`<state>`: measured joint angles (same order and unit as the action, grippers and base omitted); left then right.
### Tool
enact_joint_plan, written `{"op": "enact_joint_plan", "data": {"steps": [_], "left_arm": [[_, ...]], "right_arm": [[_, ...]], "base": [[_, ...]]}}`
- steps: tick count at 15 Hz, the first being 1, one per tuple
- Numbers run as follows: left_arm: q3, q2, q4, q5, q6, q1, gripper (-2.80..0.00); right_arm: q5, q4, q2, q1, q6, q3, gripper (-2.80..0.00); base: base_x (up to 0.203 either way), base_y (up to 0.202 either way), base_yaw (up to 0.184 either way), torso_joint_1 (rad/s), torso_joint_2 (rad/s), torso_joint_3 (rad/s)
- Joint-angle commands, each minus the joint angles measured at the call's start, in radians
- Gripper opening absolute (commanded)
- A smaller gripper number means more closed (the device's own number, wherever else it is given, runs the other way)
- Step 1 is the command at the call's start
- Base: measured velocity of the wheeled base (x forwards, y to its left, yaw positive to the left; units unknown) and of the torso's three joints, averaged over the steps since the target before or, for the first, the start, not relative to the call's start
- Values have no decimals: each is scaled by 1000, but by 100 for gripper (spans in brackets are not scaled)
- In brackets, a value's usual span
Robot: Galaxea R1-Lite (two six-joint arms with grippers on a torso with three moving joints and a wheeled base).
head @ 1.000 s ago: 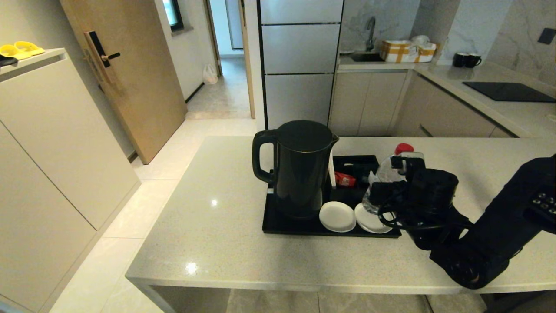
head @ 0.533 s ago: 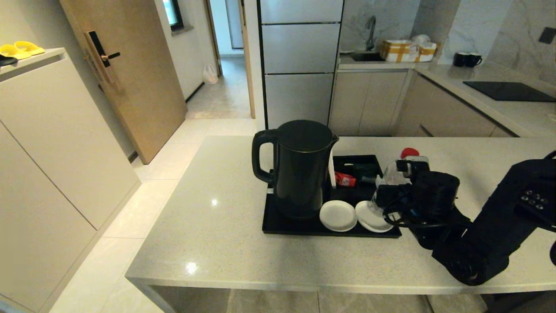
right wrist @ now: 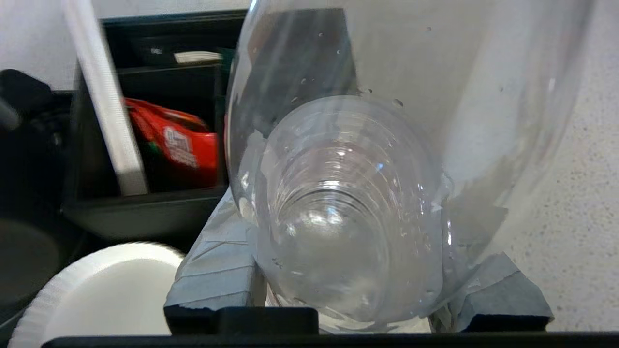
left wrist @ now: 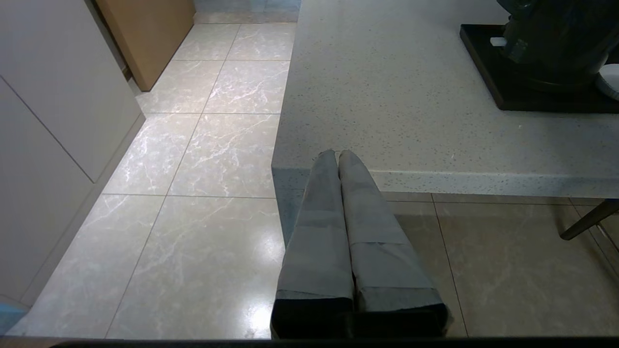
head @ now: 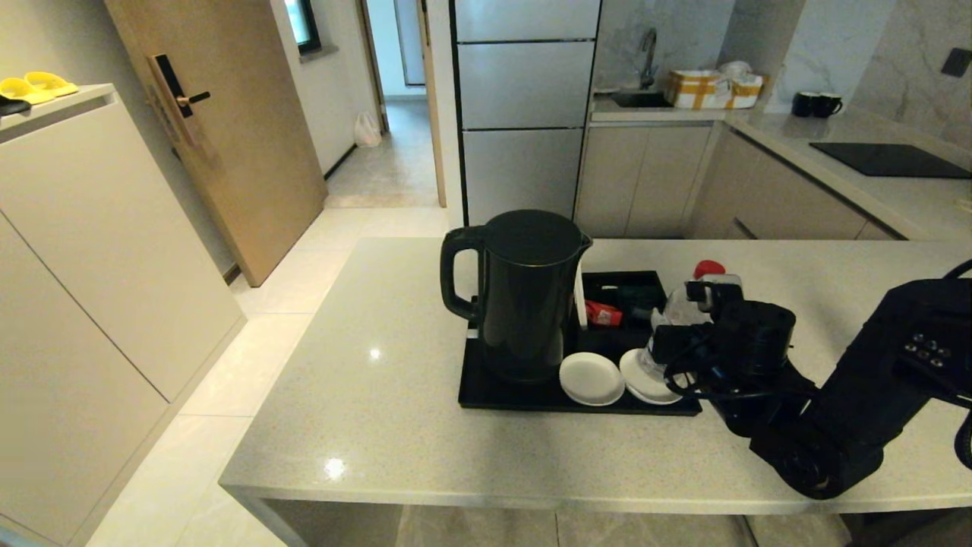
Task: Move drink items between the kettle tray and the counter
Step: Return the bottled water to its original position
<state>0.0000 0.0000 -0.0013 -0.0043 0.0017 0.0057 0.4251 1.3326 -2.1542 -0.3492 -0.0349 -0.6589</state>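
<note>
The counter (head: 395,395) fills most of the head view, a pale speckled slab, and the black kettle (head: 524,292) standing on it serves as the landmark. Under the kettle lies the kettle tray (head: 486,395), reaching out to the kettle's right. To the right of the kettle, the right arm (head: 850,410) stretches in from the counter's right end. Its right gripper (right wrist: 355,282) is pinching a water bottle (head: 676,319); in the right wrist view, the grey pads (right wrist: 217,270) press on either side of the clear body. The bottle is tilted, red cap (head: 708,268) up and away from the kettle, over the tray's right edge; whether its base touches the tray cannot be told. Right behind the kettle's right side sits a black sachet box (head: 630,292) with a red sachet (head: 604,313) in it. Just in front of the kettle's right side, two white saucers (head: 591,378) lie side by side on the tray. Well to the kettle's left and below the counter edge, the left gripper (left wrist: 337,157) hangs parked over the floor tiles (left wrist: 193,159), its fingers pressed together.
</note>
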Motion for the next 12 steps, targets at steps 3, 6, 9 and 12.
{"op": "enact_joint_plan", "data": {"steps": [3, 6, 9, 12], "left_arm": [[2, 0, 0, 0, 0, 0, -280], [2, 0, 0, 0, 0, 0, -280], [1, 0, 0, 0, 0, 0, -280], [1, 0, 1, 0, 0, 0, -280]], "right_arm": [[7, 8, 17, -34, 0, 8, -280], [9, 10, 6, -38, -1, 10, -280], [7, 18, -17, -36, -3, 7, -280], [5, 20, -34, -36, -7, 7, -280]], "base": [[0, 0, 0, 0, 0, 0], [0, 0, 0, 0, 0, 0], [0, 0, 0, 0, 0, 0], [0, 0, 0, 0, 0, 0]]}}
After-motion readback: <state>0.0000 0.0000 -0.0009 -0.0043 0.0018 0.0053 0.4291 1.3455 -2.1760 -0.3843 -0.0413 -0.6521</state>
